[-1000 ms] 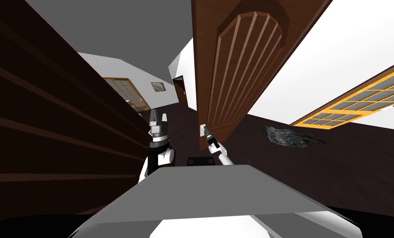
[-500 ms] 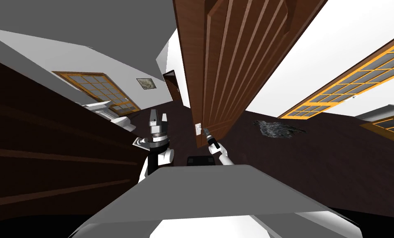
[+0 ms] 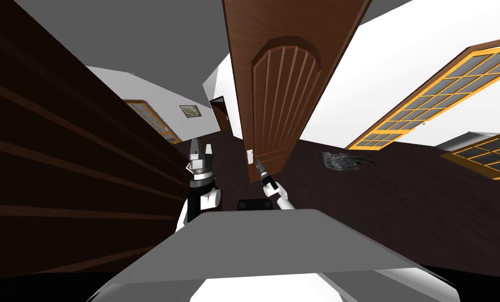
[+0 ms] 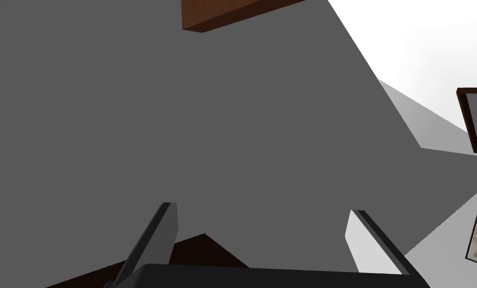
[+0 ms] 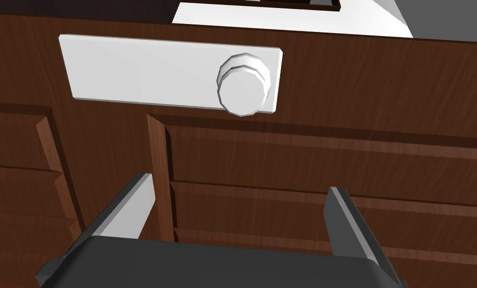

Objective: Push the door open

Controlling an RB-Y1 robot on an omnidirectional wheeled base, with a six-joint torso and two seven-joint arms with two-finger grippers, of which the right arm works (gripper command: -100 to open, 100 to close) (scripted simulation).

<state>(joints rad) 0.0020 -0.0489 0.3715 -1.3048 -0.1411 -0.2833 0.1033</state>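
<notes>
Door (image 3: 275,89): brown, ribbed panels, close in front of the right end effector (image 5: 237,187); whether they touch cannot be told. Floor (image 3: 401,199): dark. Window (image 3: 437,97): orange-framed, in a white wall. Plate (image 5: 132,70): white, on the door, carrying a round knob (image 5: 243,85), just beside the right end effector. Right end effector: released, empty. Left end effector (image 3: 200,151): raised, released, empty.

Brown wood-grain door (image 3: 280,94): tall arched panel of parallel raised ribs, plain frame around it. White rectangular plate (image 5: 142,70) lies flat on frame near door's free edge. Round white faceted knob (image 5: 245,85) at one end of plate, standing proud. Door leaf upright, swung open at angle to white wall with orange-framed windows (image 3: 401,63). Thin free edge shows on side away from that wall.
</notes>
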